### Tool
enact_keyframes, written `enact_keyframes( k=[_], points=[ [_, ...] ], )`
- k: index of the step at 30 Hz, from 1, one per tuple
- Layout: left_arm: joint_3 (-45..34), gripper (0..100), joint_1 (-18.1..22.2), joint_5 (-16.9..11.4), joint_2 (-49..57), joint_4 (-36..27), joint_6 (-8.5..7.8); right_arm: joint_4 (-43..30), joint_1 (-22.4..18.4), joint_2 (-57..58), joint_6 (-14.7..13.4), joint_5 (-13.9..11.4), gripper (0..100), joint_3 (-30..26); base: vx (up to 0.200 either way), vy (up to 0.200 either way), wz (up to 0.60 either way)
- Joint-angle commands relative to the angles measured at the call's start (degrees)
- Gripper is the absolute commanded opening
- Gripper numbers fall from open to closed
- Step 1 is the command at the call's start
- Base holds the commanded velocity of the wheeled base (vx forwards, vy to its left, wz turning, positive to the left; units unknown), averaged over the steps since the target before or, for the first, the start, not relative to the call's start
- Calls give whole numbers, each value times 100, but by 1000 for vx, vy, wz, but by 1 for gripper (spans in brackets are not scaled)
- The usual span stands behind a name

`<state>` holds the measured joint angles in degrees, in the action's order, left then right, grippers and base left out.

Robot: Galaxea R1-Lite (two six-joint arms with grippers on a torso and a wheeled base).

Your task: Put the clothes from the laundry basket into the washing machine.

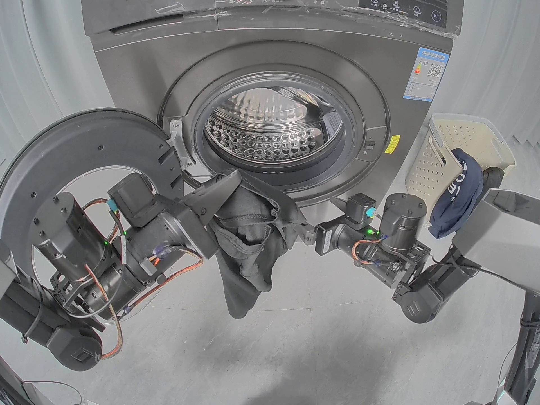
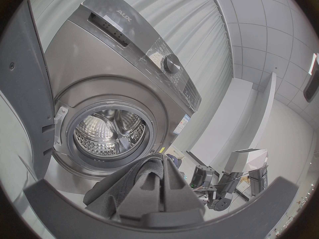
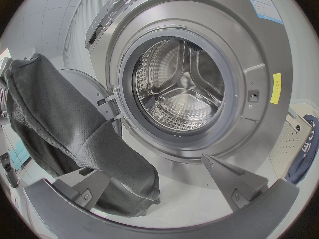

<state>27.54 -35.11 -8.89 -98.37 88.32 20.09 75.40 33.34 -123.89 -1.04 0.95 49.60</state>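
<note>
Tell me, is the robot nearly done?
Not yet. Done: the grey round door is open; the shiny metal drum is empty. In hand: the left end effector grips a dark grey garment, right end effector open. Left: a navy garment draped on the cream plastic basket.

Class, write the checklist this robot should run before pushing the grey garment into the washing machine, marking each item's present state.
1. Door swung open: ok.
2. Drum free of blockage: ok.
3. Left hand shut on grey garment: ok.
4. Right hand clear of the cloth: not ok; open, cloth against one finger.
5. Garment's tail above the opening's lip: not ok; it hangs lower.
6. Basket emptied: not ok; blue garment on its rim.
</note>
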Motion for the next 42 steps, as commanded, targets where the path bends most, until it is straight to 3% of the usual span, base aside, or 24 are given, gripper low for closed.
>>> enact_keyframes(
  k=[1,10,17,25,42],
  points=[
    [6,0,-14,1,37,1,12,-52,190,-504,-2,-16,100,542,0,0,0],
    [32,0,13,1,28,10,12,-52,269,-838,-2,-16,100,911,0,0,0],
    [50,0,48,1,-7,1,4,36,428,-715,-11,-7,100,498,0,0,0],
    [32,0,48,1,-42,1,4,-34,770,-205,-19,10,100,471,0,0,0],
    [32,0,57,10,-16,1,-14,-43,190,-249,25,19,100,621,0,0,0]
  ],
)
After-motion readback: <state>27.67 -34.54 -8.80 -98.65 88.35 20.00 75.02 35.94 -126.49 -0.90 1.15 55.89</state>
